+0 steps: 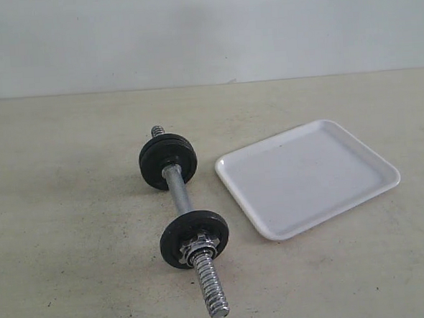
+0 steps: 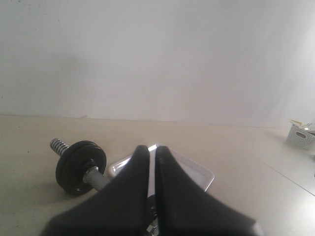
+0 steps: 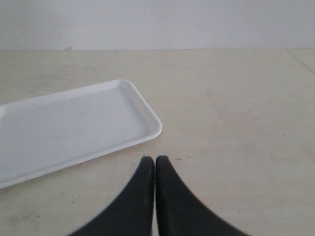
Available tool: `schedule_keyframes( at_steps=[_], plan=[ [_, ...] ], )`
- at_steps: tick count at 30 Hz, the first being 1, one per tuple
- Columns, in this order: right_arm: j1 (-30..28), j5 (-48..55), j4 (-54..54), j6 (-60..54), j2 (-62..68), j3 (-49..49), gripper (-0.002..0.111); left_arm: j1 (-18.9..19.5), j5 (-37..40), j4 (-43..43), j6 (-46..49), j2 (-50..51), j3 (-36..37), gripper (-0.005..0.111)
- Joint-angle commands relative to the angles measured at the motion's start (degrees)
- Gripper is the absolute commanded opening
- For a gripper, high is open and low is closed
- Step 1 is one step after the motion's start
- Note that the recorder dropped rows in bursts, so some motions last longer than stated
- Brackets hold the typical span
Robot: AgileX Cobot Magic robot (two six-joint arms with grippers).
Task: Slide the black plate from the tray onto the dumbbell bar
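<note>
tray: no plate on it | black plates: sit on the bar, near both ends | left gripper, right gripper: closed tight, holding nothing | job: looks done

A black plate sits near each end of the chrome dumbbell bar, lying beside the white tray

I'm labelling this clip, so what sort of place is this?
Probably a lab test bench rather than a gym: a beige table against a plain white wall, with a dumbbell bar and a white tray laid out on it.
</note>
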Motion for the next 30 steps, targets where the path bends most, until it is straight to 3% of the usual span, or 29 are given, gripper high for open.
schedule_keyframes(
  at_steps=[1,21,25,30],
  plan=[
    [-0.07,-0.22,0.01,0.21,-0.27,-0.02,0.000,0.07,0.07,-0.41,-0.66,0.20,0.23,0.004],
    [-0.07,-0.22,0.01,0.21,-0.27,-0.02,0.000,0.07,0.07,-1.67,-0.45,0.20,0.23,0.004],
    [-0.07,-0.22,0.01,0.21,-0.27,-0.02,0.000,0.07,0.07,-14.14,2.64,0.20,0.23,0.004],
    [-0.07,-0.22,0.01,0.21,-0.27,-0.02,0.000,0.07,0.21,-32.23,19.48,0.20,0.23,0.004]
  ],
)
